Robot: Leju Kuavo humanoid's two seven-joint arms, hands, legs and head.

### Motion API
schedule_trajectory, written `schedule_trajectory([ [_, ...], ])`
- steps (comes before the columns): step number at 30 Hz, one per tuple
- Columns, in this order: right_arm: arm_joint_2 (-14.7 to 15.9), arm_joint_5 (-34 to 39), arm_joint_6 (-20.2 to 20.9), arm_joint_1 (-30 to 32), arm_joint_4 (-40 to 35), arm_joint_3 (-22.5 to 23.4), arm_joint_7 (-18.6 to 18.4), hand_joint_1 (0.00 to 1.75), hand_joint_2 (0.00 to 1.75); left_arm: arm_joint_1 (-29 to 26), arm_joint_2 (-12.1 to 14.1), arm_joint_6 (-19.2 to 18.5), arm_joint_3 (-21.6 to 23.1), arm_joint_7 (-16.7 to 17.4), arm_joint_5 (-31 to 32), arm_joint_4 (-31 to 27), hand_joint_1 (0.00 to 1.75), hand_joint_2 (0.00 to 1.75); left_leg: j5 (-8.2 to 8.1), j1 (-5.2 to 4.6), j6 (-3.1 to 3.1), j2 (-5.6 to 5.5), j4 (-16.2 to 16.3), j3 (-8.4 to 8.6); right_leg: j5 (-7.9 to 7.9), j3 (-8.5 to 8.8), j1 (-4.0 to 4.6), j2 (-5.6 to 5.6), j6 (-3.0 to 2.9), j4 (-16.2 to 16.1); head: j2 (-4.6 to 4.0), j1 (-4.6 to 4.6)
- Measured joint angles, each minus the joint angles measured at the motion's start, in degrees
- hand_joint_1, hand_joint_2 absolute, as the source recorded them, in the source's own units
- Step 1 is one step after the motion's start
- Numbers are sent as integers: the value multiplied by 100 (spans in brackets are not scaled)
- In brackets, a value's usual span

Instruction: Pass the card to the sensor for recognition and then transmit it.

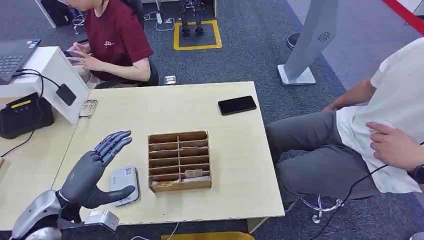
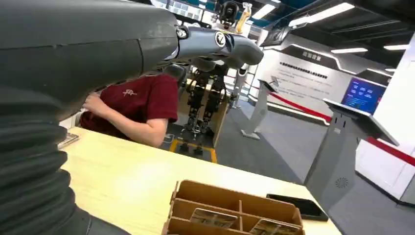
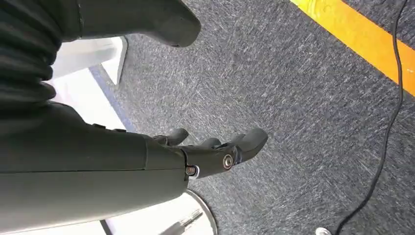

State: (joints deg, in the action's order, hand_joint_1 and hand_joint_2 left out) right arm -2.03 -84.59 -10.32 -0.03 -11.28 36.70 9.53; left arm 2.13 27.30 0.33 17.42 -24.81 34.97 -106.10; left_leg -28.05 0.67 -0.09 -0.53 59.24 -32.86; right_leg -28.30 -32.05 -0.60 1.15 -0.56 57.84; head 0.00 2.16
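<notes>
A brown cardboard organizer (image 1: 179, 161) with several slots stands in the middle of the light wooden table (image 1: 230, 165). Cards (image 1: 192, 174) lie in its nearest slots, and the cards (image 2: 213, 218) also appear in the left wrist view inside the organizer (image 2: 235, 205). A flat grey-white sensor pad (image 1: 125, 184) lies just left of the organizer. My left hand (image 1: 95, 170) hovers open beside the pad, fingers spread and pointing away, thumb over the pad's near edge, holding nothing. My right hand (image 3: 210, 154) hangs over grey carpet with fingers loosely bent and nothing in it.
A black phone (image 1: 237, 105) lies at the table's far right. A white box (image 1: 52, 75), a black terminal (image 1: 22, 116) and a small tray (image 1: 88, 107) sit at the left. A person in a red shirt (image 1: 117, 42) sits behind the table; another in white (image 1: 395, 100) sits at the right.
</notes>
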Motion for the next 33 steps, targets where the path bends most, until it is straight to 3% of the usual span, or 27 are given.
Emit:
schedule_trajectory([
  [6, 0, 59, -7, -1, -4, 79, 4, 0, 175, -192, 9, -201, 102, -199, -188, -131, 0, 175, 1, -1, 1, -1, 0, 2, 2, 1, 0, -4, -4, 1, 0, 0],
  [10, 0, 44, -20, -9, -4, 87, 28, 0, 175, -492, -50, -77, 365, -256, 145, -144, 0, 175, -2, -1, 1, -2, 0, 0, -1, 0, 0, -5, -1, -2, 0, 0],
  [16, 0, -24, -20, -37, -7, 111, -24, 0, 175, -504, -160, 783, 739, 484, 1724, 11, 0, 175, 0, -2, 1, -11, 0, 0, -1, 2, 0, -13, 1, -2, 0, 0],
  [21, -9, -68, -22, -52, -7, 125, -59, 0, 175, -285, -437, 1508, 1051, 1200, 3050, 568, 0, 175, 3, -1, 3, -13, 1, 2, 4, 5, 0, -19, -2, -2, 0, 0],
  [26, -11, -105, -22, -58, -7, 127, -59, 0, 175, -100, -594, 1587, 1257, 1349, 3248, 1065, 0, 175, 3, -1, 2, -13, 1, 2, 5, 5, 0, -18, -3, -1, 0, 0],
  [33, -11, -111, -22, -63, -7, 127, -59, 0, 175, 0, -686, 1589, 1362, 1430, 3371, 1336, 0, 175, 2, -1, 2, -13, 1, 1, 4, 4, 0, -18, -3, -2, 0, 0],
])
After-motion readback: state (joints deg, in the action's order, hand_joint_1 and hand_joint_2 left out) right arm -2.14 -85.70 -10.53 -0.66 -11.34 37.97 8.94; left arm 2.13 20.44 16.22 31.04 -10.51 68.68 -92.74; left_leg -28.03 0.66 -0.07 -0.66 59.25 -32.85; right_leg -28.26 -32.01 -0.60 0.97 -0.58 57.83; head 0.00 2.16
